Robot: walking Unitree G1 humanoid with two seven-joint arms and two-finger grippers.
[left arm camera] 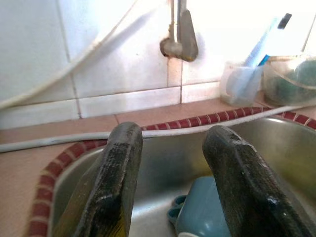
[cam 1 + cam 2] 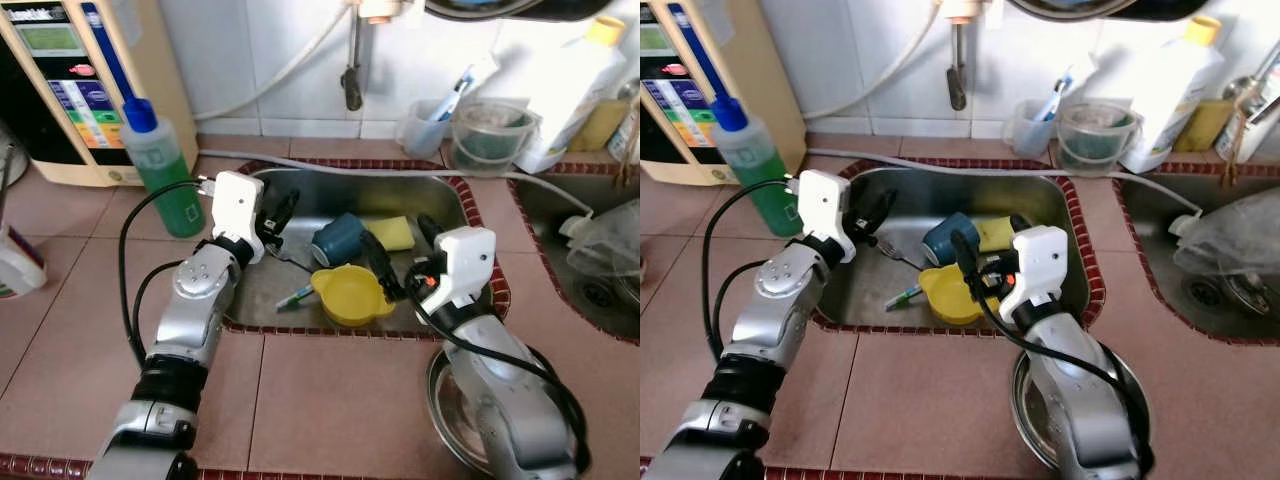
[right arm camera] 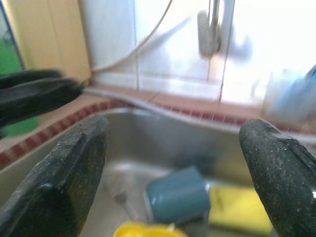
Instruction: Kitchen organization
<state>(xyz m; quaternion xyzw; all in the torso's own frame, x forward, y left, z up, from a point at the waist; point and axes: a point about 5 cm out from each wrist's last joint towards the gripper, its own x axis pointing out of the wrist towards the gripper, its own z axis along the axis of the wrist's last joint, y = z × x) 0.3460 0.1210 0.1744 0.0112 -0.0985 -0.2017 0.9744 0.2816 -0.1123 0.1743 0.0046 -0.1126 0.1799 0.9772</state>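
Note:
A steel sink (image 2: 330, 186) holds a blue mug (image 2: 338, 238) lying on its side, a yellow sponge (image 2: 393, 232) behind it and a yellow bowl (image 2: 350, 293) in front. A fork (image 2: 287, 260) and a small green-and-white utensil (image 2: 295, 297) lie on the sink floor. My left gripper (image 2: 283, 212) hovers open over the sink's left part, with the mug (image 1: 200, 207) ahead and below it. Over the right part hangs my right gripper (image 2: 403, 248), wide open above the bowl, with nothing held; its wrist view looks down on the mug (image 3: 177, 195) and the sponge (image 3: 237, 207).
A green soap bottle (image 2: 160, 165) and a water purifier (image 2: 60, 90) stand at the left. The tap (image 2: 352, 85), a clear cup (image 2: 425, 125), a clear tub (image 2: 490, 135) and a white bottle (image 2: 570, 90) line the back. A steel dish (image 2: 445, 400) lies under my right arm. A second sink (image 2: 560, 215) is at right.

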